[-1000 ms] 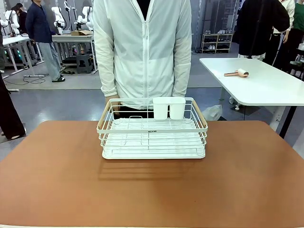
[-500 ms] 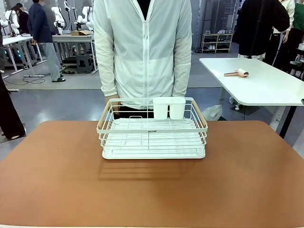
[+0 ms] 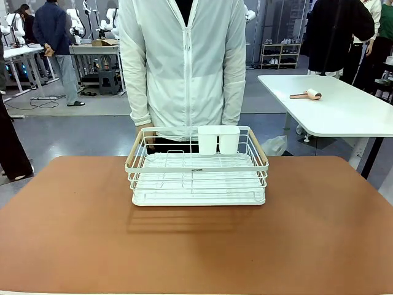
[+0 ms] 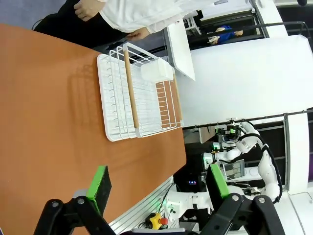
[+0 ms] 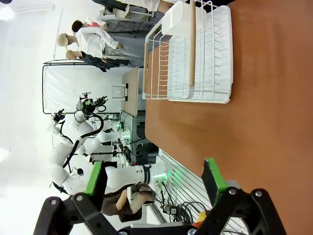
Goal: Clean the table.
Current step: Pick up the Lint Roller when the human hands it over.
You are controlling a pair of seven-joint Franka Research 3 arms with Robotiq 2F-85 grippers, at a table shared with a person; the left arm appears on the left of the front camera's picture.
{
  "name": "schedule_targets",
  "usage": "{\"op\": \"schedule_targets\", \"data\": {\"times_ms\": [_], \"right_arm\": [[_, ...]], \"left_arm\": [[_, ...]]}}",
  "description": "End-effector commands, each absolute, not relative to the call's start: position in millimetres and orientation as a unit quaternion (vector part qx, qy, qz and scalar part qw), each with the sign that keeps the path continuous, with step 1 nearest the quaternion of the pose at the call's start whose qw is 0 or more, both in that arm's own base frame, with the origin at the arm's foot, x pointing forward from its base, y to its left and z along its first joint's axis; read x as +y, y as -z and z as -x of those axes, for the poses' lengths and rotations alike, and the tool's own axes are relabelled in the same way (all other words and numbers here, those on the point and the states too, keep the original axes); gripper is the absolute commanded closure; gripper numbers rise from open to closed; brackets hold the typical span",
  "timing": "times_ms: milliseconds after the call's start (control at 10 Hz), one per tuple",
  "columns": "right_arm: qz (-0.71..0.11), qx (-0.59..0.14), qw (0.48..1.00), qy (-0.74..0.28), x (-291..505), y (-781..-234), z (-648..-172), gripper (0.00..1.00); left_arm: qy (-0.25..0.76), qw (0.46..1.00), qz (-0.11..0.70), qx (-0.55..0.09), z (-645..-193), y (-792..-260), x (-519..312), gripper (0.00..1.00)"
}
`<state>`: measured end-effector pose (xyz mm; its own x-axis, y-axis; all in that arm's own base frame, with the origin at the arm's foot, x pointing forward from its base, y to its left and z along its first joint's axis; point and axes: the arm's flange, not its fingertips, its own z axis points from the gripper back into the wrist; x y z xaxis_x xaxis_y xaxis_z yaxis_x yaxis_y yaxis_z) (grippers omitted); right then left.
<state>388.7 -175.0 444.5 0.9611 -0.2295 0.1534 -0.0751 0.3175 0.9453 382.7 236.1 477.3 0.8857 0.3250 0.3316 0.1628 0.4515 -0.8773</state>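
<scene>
Left pincer (image 4: 159, 185): spread wide, nothing in it, hanging over the near edge of the bench (image 4: 44, 122).
Right pincer (image 5: 152, 181): same deal, wide apart and empty, over that edge too.
Bench: terracotta top, stretching under both pincers.
Rack (image 3: 196, 178): white wire, on the bench's far middle.
Person (image 3: 184, 67): white jacket, just behind the rack.

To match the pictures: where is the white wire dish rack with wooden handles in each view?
Front view: the white wire dish rack with wooden handles is central, on the far half of the reddish-brown table.
Left wrist view: rack in the upper middle.
Right wrist view: rack at the top, right of centre.
Shared landmark: its white plastic cutlery holder.
</scene>
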Motion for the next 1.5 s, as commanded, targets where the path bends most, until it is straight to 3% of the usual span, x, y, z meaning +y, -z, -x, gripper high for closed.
{"op": "schedule_targets", "data": {"times_ms": [0, 1400], "right_arm": [[-0.588, -0.13, 0.797, 0.046, -172.7, -445.9, -389.1, 0.0], [-0.588, -0.13, 0.797, 0.046, -172.7, -445.9, -389.1, 0.0]], "left_arm": [[-0.042, 0.814, 0.529, -0.237, -380.8, -479.1, 236.4, 0.0], [-0.042, 0.814, 0.529, -0.237, -380.8, -479.1, 236.4, 0.0]]}}
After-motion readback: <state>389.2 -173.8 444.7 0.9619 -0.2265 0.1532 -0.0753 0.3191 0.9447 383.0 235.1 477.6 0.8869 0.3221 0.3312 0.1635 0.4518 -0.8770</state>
